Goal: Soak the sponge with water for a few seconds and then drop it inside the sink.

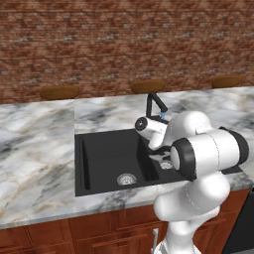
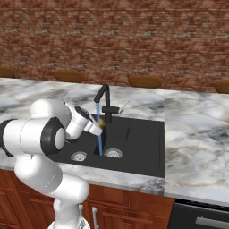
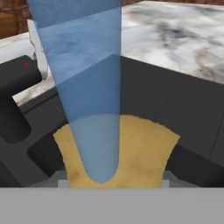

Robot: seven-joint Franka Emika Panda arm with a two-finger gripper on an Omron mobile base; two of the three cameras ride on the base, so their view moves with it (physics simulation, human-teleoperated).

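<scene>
Holding the sponge (image 3: 131,151) pinched in my claw (image 2: 99,126) right under the water (image 2: 99,134), I judge the sink (image 2: 143,147) lies straight below the claw, so opening should drop it in.

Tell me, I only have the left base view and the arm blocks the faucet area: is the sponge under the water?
Observer: Yes. In the hand view the water lands on the sponge, which sits at the gripper.
Operator: Where does the stream end up?
Observer: In the right base view it runs from the faucet past the gripper, down to the sink floor beside a round drain.
Operator: Is the sponge over the basin or the counter?
Observer: Over the basin, with dark sink walls behind it in the hand view.
</scene>
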